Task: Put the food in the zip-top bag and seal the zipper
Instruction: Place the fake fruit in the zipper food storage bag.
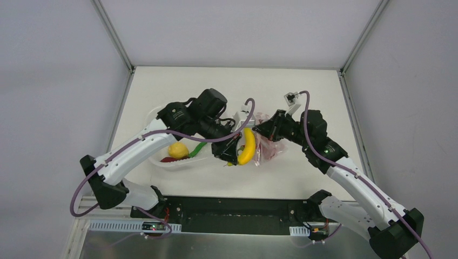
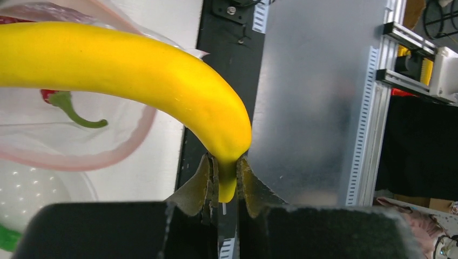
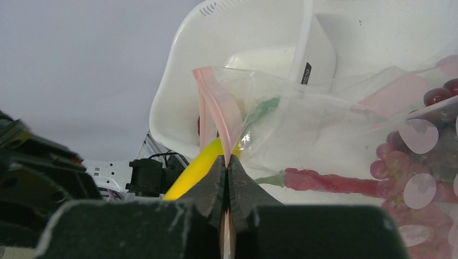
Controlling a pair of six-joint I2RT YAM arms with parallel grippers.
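Note:
My left gripper [image 1: 233,154] [image 2: 227,181] is shut on the stem tip of the yellow banana [image 1: 247,145] [image 2: 135,70], holding it at the open mouth of the clear zip-top bag [image 1: 271,144] [image 3: 324,124]. My right gripper [image 1: 263,129] [image 3: 227,162] is shut on the bag's pink-red zipper strip [image 3: 216,108] [image 2: 108,157] and holds the mouth up. A red chili [image 3: 329,182] [image 2: 51,96] and the dark red grape bunch [image 3: 410,156] lie inside the bag. The round yellow fruit [image 1: 177,150] and green chili [image 1: 197,148] lie in the white tub.
The white translucent tub [image 1: 157,116] [image 3: 216,54] stands left of the bag, under my left arm, with a small red piece [image 1: 172,159] in it. The table's near edge and the black base rail [image 1: 232,216] lie just below the banana.

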